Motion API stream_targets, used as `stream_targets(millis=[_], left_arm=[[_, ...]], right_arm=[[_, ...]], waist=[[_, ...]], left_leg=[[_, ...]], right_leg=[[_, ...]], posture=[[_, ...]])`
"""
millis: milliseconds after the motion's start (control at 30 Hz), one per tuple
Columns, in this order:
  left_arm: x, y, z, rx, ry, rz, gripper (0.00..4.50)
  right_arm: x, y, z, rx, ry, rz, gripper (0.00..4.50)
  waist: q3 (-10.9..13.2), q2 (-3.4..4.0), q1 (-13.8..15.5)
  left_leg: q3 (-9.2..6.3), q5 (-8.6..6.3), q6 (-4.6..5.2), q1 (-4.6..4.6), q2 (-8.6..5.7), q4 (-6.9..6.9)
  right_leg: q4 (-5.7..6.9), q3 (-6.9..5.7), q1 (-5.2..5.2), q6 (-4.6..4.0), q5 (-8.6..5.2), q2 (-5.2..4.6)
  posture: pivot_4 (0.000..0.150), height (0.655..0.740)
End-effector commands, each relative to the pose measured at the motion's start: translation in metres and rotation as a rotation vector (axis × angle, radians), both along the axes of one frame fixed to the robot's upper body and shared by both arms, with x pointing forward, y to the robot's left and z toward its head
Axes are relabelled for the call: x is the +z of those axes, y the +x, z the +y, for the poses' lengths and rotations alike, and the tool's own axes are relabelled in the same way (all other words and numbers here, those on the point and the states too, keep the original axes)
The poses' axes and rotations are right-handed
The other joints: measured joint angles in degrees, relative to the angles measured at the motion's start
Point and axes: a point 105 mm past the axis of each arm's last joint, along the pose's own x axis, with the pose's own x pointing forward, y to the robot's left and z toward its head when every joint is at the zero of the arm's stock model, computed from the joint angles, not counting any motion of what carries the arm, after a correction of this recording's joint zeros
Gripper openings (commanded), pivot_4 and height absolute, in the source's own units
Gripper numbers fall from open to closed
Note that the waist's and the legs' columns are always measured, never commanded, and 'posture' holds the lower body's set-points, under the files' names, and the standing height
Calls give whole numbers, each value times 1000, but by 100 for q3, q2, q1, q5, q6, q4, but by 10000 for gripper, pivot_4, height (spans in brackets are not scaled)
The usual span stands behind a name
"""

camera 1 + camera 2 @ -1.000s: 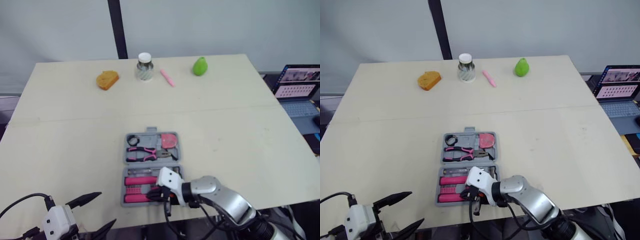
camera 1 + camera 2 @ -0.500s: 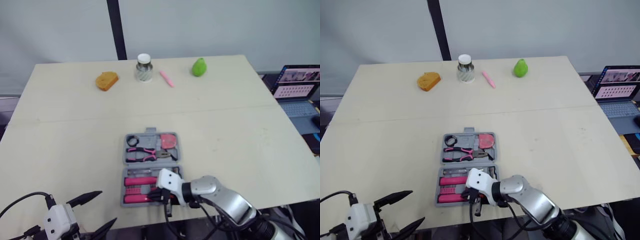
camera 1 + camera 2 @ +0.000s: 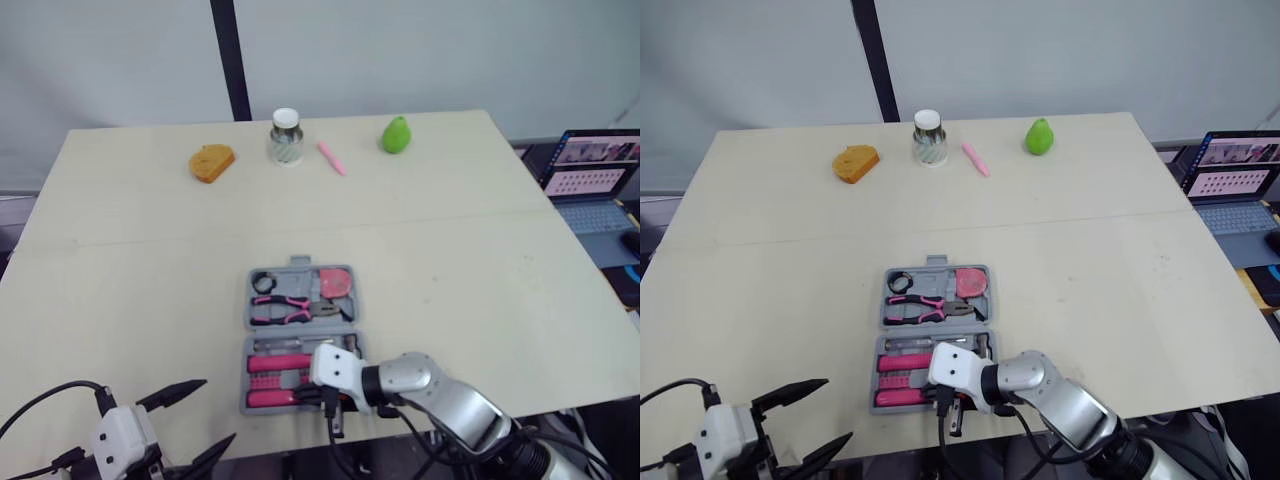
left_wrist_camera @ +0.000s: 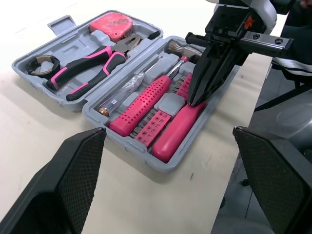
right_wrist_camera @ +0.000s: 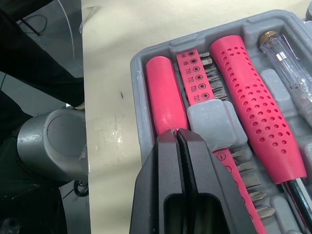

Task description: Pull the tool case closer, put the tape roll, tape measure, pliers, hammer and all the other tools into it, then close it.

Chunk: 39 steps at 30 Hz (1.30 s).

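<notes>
1. The tool case [image 4: 61, 23] lies open and flat on the table [image 3: 480, 260], close to the near edge and about midway along it.
2. Its far half holds the tape roll [image 4: 44, 59] in one corner, the pliers [image 4: 119, 48] with pink handles beside it, and the pink tape measure [image 4: 111, 23] in the other corner.
3. Its near half holds the hammer [image 4: 181, 47] with a dotted pink handle, a smooth pink handle [image 5: 165, 92], a strip of screwdriver bits [image 5: 195, 73] and a clear-handled tester screwdriver [image 4: 122, 90].
4. The right gripper [image 5: 176, 131] has its two black fingers pressed together and grasps nothing. Its tips point down at the smooth pink handle, at the near side of the case. Whether they touch the handle cannot be told.
5. The left gripper [image 3: 218, 410] hangs above the table's near edge, to the left of the case and apart from it. Its fingers are spread wide and empty.
6. Along the far edge stand an orange lump [image 3: 212, 162], a jar with a white lid [image 3: 285, 140], a pink pen [image 3: 333, 157] and a green pear [image 3: 397, 133].
7. A laptop [image 3: 590, 170] sits off the table's right side.
</notes>
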Motion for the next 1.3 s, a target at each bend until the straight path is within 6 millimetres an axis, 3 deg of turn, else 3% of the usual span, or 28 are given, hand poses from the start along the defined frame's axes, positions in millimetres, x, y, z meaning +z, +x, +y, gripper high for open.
stream_targets(millis=[33,400,467,533,667,767,867,967,1100,1200,1300], left_arm=[[1,1,0,5,1,-7,45000],[1,0,0,4,0,-8,45000],[0,1,0,3,0,-9,45000],[0,4,0,2,1,-13,45000],[1,18,7,37,-10,-35,45000],[2,34,18,82,-17,-55,45000],[7,53,31,137,-27,-80,45000],[4,70,48,200,-37,-62,45000],[3,89,74,290,-47,-77,45000],[3,101,93,347,-53,-93,35711],[3,107,102,367,-46,-102,20850]], right_arm=[[-32,-7,-15,-37,-123,112,955],[-34,-6,-12,-45,-117,119,955],[-20,-5,-5,-35,-35,115,955],[7,-1,3,-47,108,123,955],[58,19,-7,-105,329,109,955],[87,36,-38,-176,407,84,955],[93,47,-68,-248,399,64,955],[79,63,-122,-397,304,12,955],[57,73,-173,-515,189,-22,955],[45,78,-198,-565,124,-46,0],[37,81,-219,-611,93,-62,0]], waist=[[-7,2,1],[-41,-2,-2],[-43,-5,-2],[-42,-4,2],[-32,8,16],[-29,14,53],[-29,13,129],[-27,15,160],[-27,15,144],[-28,13,128],[-25,17,122]], left_leg=[[0,0,0,0,0,0],[-1,-2,-3,3,2,0],[-1,-3,-5,4,6,0],[0,-3,-5,3,7,0],[2,-2,-4,-3,5,1],[0,-2,-2,-3,4,1],[-2,-2,-1,-4,3,1],[1,-2,-1,-4,3,1],[16,4,11,-2,-11,1],[33,13,12,4,-8,1],[44,14,10,8,-1,1]], right_leg=[[0,0,0,0,0,0],[-1,0,1,-3,-1,1],[-1,-1,1,-6,-3,3],[0,-1,1,-7,-4,4],[0,0,-2,-6,-3,3],[3,1,0,-2,-1,1],[22,0,-2,-1,0,2],[26,-2,0,-1,0,6],[25,0,2,10,5,3],[25,-2,2,16,9,2],[30,-3,-5,16,9,3]], posture=[[1500,7400],[1500,7400],[1500,7400],[1500,7400],[1500,7400],[1500,7400],[1500,7400],[1500,7400],[1500,7400],[1500,7400],[1500,7400]])
